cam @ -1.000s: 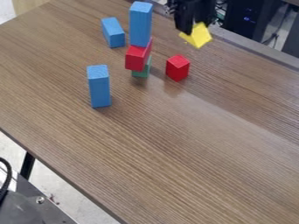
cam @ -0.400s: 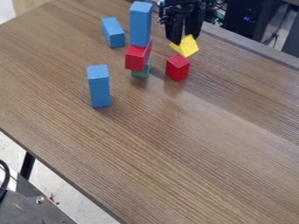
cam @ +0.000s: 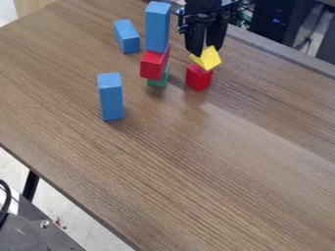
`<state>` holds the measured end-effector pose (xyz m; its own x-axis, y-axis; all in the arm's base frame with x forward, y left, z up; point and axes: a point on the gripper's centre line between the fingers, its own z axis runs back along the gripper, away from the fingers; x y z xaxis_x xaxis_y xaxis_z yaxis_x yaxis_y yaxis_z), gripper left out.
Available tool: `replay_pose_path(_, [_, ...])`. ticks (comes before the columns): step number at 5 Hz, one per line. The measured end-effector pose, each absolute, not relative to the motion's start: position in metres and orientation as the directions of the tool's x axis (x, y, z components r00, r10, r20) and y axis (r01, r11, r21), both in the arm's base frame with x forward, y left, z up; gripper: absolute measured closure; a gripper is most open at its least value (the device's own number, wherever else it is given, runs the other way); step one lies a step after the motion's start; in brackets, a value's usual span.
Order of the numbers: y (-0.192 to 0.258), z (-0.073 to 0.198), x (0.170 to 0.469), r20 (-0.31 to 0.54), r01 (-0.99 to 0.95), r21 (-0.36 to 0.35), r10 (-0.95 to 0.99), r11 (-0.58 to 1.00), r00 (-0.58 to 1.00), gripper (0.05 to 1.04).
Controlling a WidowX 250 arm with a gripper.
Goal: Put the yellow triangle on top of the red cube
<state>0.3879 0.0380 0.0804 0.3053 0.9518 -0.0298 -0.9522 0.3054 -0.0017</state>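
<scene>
At the upper middle the black gripper (cam: 206,50) hangs over the table, shut on the yellow triangle (cam: 208,58). The triangle is held tilted, and its lower part overlaps the top of the red cube (cam: 199,78) from this angle; whether the two touch I cannot tell. The red cube stands on the table just right of a block stack.
Left of the cube is a stack: green block (cam: 158,80) below, red block (cam: 154,63) across it, tall blue block (cam: 157,27) on top. One blue block (cam: 127,36) lies behind it, another (cam: 110,96) stands front left on the wooden table (cam: 216,162).
The gripper and the yellow triangle have moved left and down, from behind the red cube to over it. The blocks on the table have stayed put.
</scene>
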Motion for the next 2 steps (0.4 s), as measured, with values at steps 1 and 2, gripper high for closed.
replay_pose_path(1, [0.0393,0.0801,0.3915,-0.021,-0.952,-0.008,0.951,0.307,0.307,0.577])
replay_pose_path(2, [0.0436,0.0782,0.3911,-0.011,-0.951,0.000,0.951,0.308,0.308,0.578])
